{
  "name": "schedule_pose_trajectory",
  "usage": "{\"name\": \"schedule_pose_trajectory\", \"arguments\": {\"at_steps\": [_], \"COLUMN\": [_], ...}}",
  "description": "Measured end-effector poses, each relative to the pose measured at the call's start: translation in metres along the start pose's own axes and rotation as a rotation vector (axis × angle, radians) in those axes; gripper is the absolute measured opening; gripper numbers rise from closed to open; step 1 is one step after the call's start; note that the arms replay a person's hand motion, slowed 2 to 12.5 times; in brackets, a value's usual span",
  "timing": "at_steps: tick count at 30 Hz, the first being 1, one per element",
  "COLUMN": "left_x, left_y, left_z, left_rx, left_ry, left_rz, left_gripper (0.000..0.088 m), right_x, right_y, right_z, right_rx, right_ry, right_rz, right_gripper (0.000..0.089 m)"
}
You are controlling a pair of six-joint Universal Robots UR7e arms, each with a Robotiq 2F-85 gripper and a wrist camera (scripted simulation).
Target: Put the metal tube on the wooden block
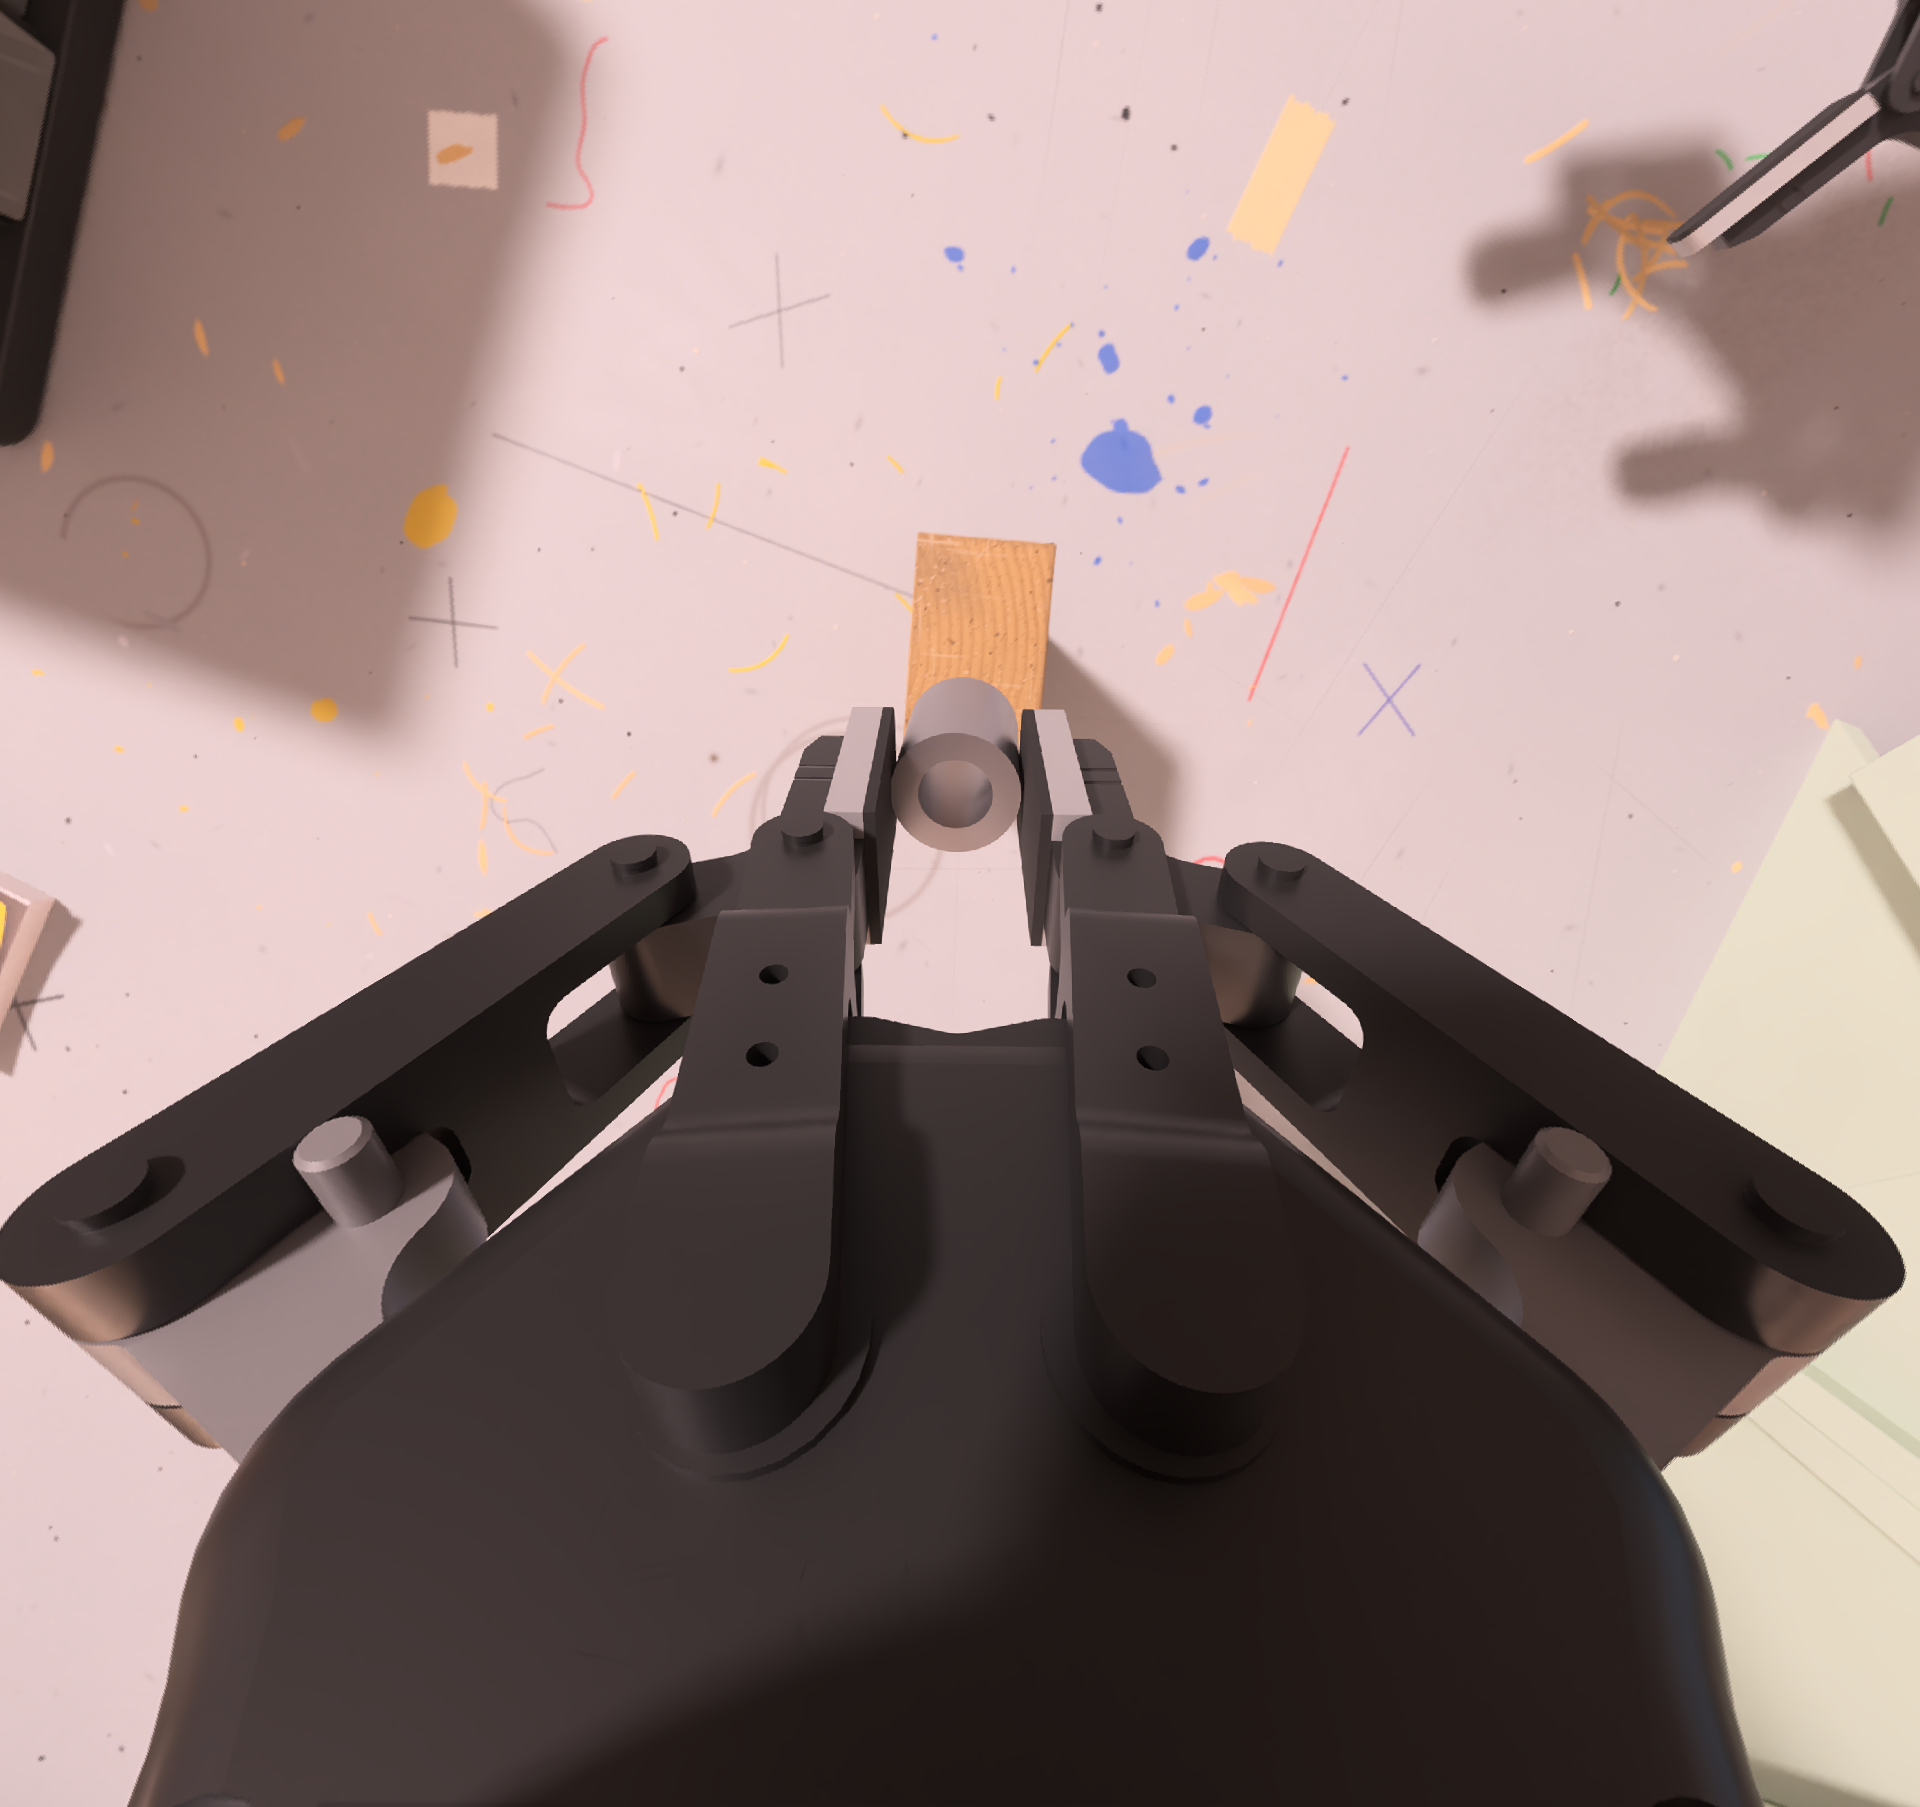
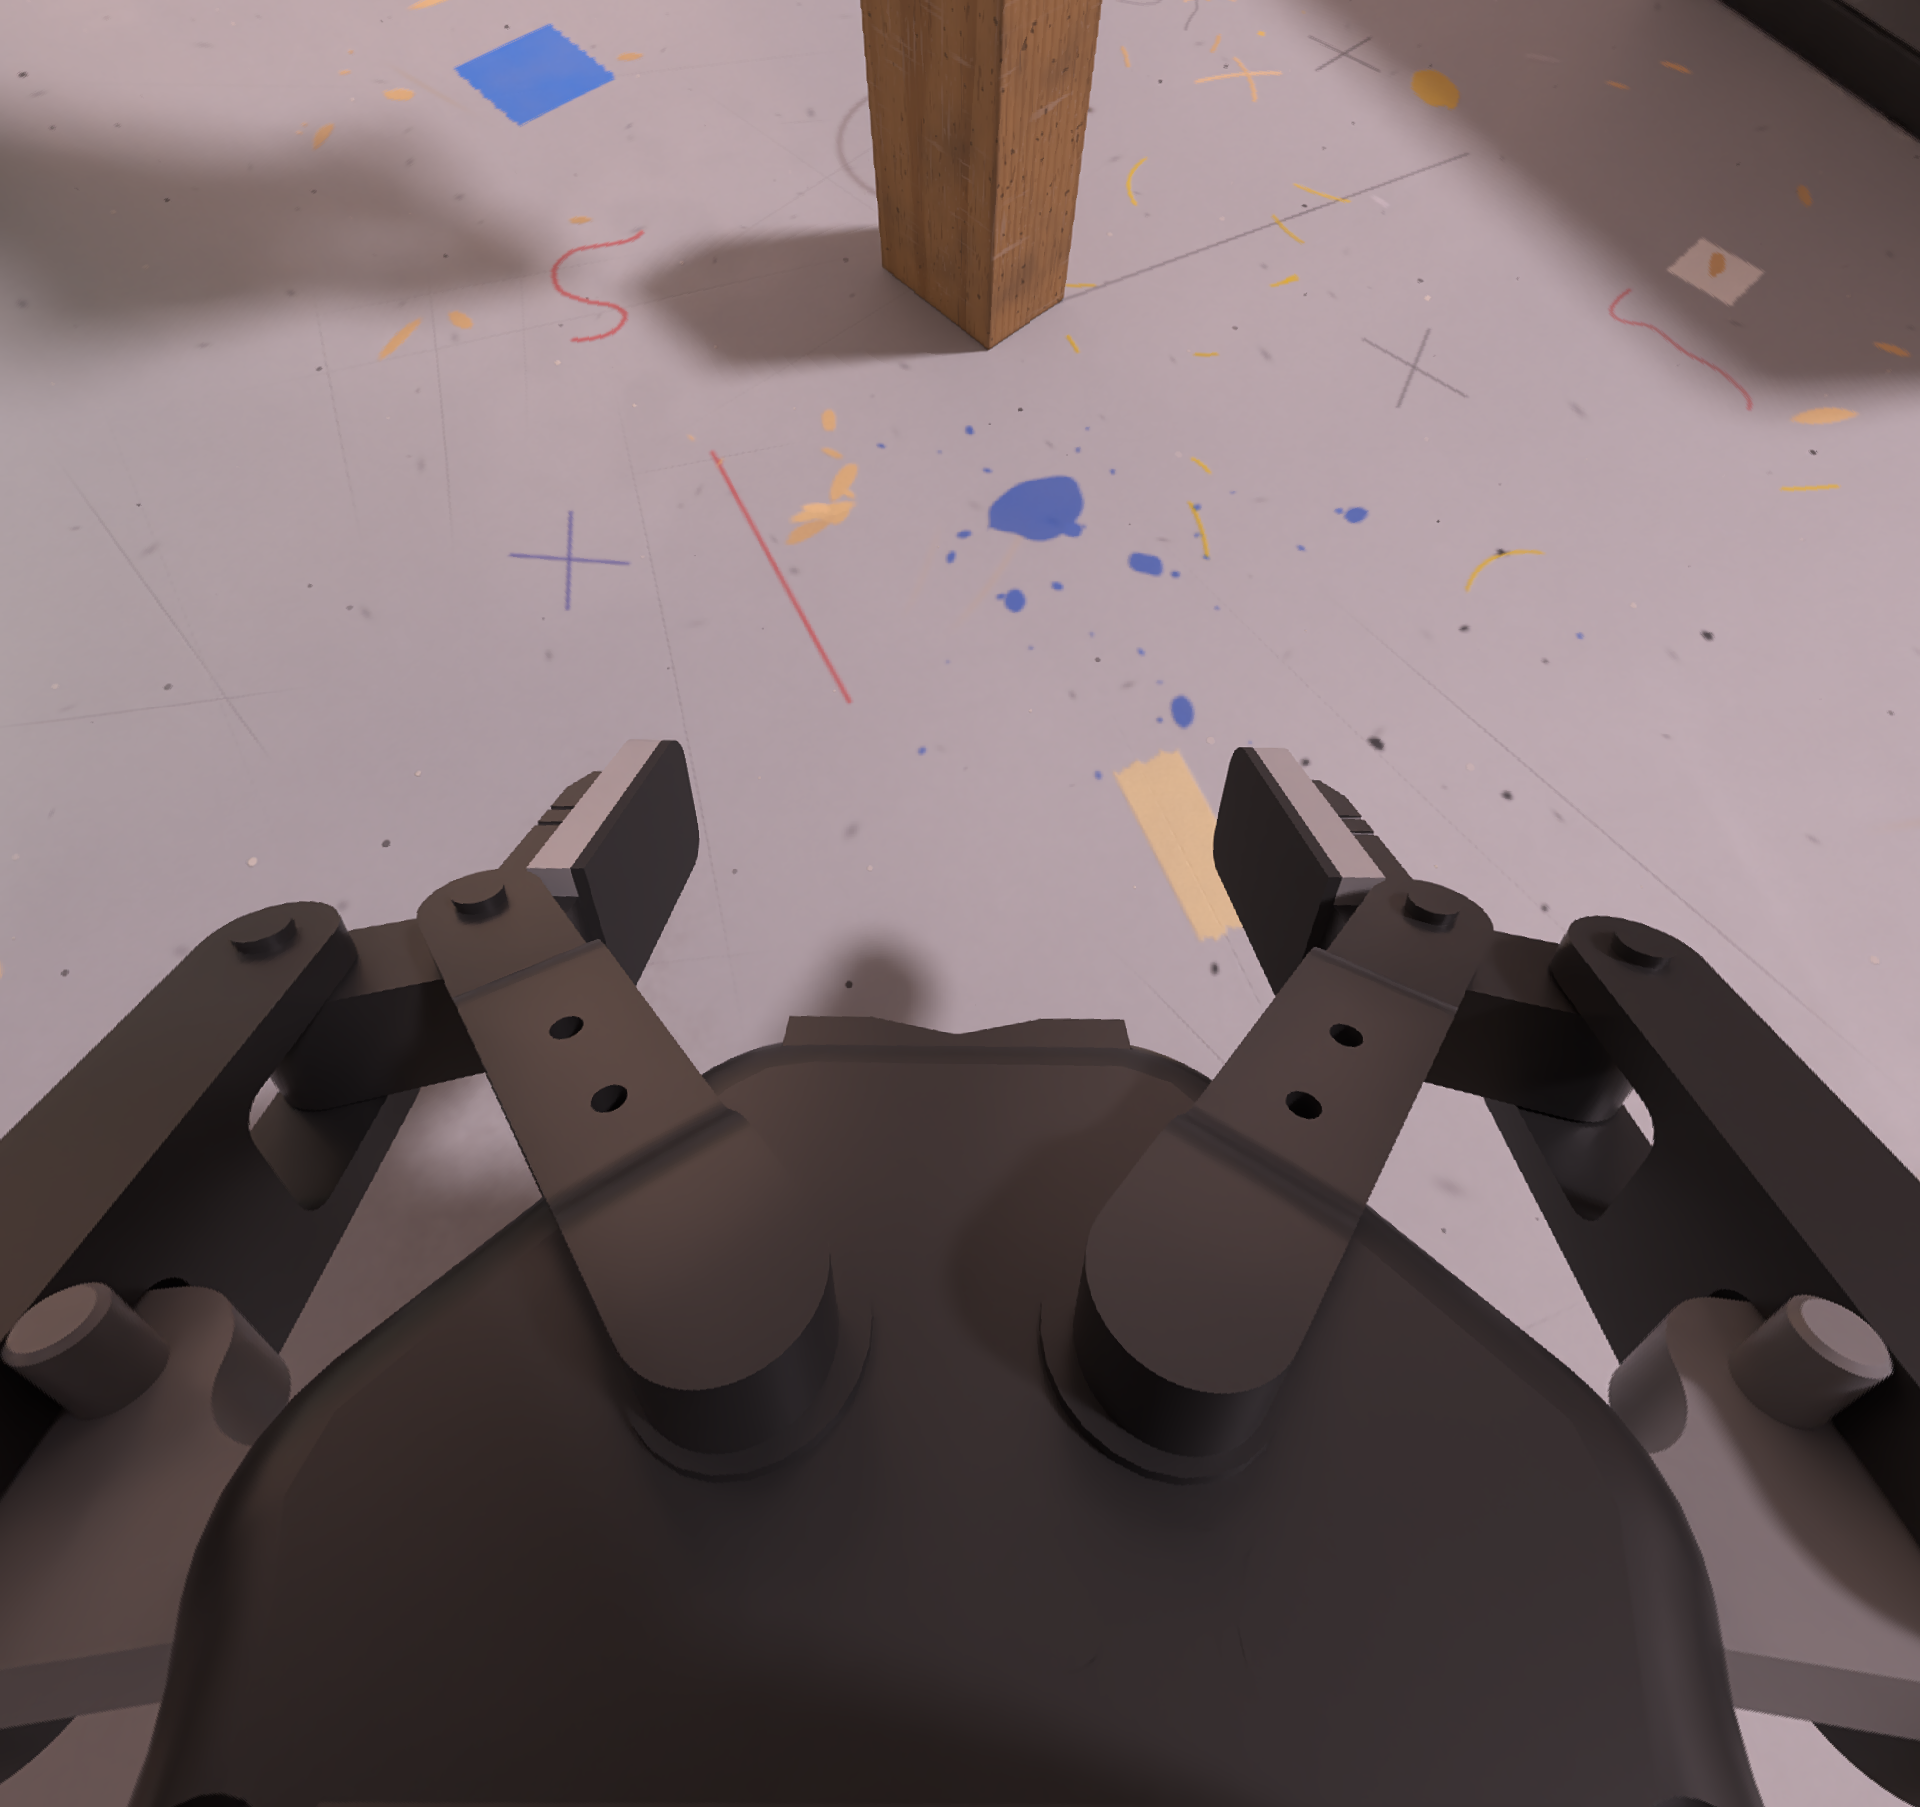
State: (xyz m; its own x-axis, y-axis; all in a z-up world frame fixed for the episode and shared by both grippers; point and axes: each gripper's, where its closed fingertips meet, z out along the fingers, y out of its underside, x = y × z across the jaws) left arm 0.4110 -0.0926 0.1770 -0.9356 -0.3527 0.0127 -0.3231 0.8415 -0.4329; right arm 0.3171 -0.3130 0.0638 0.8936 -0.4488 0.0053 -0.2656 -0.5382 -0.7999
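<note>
Standing upright on the speckled table (image 2: pixel 312 718), the wooden block (image 1: pixel 982 619) lies just beyond the left gripper (image 1: pixel 956 781), whose jaws are closed on the metal tube (image 1: pixel 954 783), bore facing the camera. Pickup looks done; lowering and release onto the block's top remain. The right gripper (image 2: pixel 956 822) is spread wide, empty, block well ahead. No readable writing or brands anywhere.

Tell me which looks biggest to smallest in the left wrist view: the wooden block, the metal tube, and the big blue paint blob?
1. Wooden block, largest in the picture.
2. Metal tube, held in the left end effector; it sits nearer the camera, so it may look bigger than it is.
3. Big blue paint blob, smallest.
</note>
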Motion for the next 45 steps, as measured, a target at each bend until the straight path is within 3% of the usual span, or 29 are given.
{"name": "schedule_pose_trajectory", "arguments": {"at_steps": [19,45], "left_x": [0.009,0.005], "left_y": [-0.012,-0.006], "left_z": [0.022,0.044], "left_rx": [-0.101,-0.215], "left_ry": [-0.001,-0.008], "left_rz": [0.043,0.077], "left_gripper": [0.0214,0.0214], "right_x": [-0.002,0.000], "right_y": [-0.002,0.002], "right_z": [-0.003,-0.007], "right_rx": [0.008,0.012], "right_ry": [-0.001,0.004], "right_rz": [-0.007,0.003], "right_gripper": [0.0854,0.0854]}}
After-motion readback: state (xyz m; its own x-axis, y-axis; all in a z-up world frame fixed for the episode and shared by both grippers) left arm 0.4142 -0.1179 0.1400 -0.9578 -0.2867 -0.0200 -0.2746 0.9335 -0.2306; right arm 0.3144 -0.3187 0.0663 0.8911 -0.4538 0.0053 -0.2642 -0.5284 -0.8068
